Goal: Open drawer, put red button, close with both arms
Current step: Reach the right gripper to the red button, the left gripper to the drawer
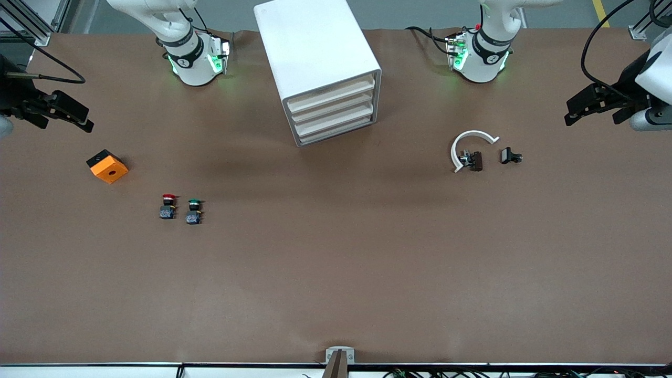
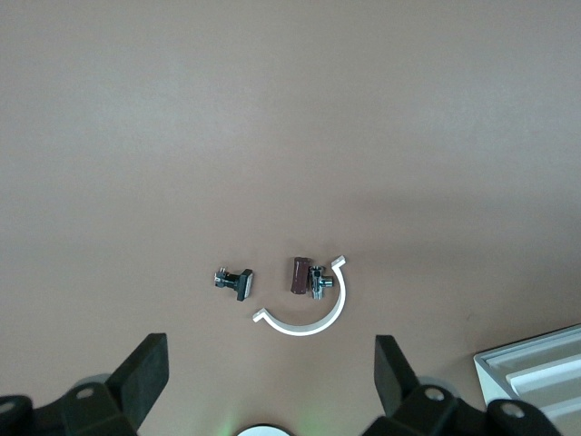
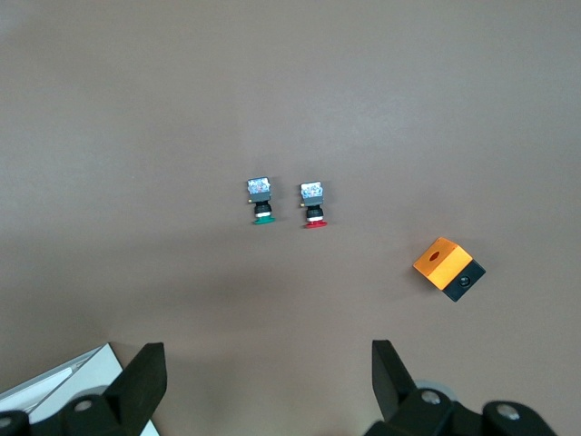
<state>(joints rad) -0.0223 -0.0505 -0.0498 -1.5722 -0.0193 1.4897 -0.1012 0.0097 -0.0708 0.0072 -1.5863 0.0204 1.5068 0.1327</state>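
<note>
Tools, left (image 1: 572,111) and right (image 1: 84,122), gape; green button (image 1: 193,211) beside red button (image 1: 168,206), orange block (image 1: 107,166) near.

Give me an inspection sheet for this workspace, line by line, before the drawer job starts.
Surface: brown paper-covered table, flat.
Job's things: white three-drawer box cabinet, all cream drawer fronts shut; small red-capped push button lying beside a green-capped push button.
Clutter: orange block with a hole; curved white plastic clip around a brown-and-metal part; small black part beside it.
Pincers: left pincer open, over the clip; right pincer open, over the buttons' end; both arms wait.
Cables: black cables on both arms.
Surroundings: metal frame rails at corners.
</note>
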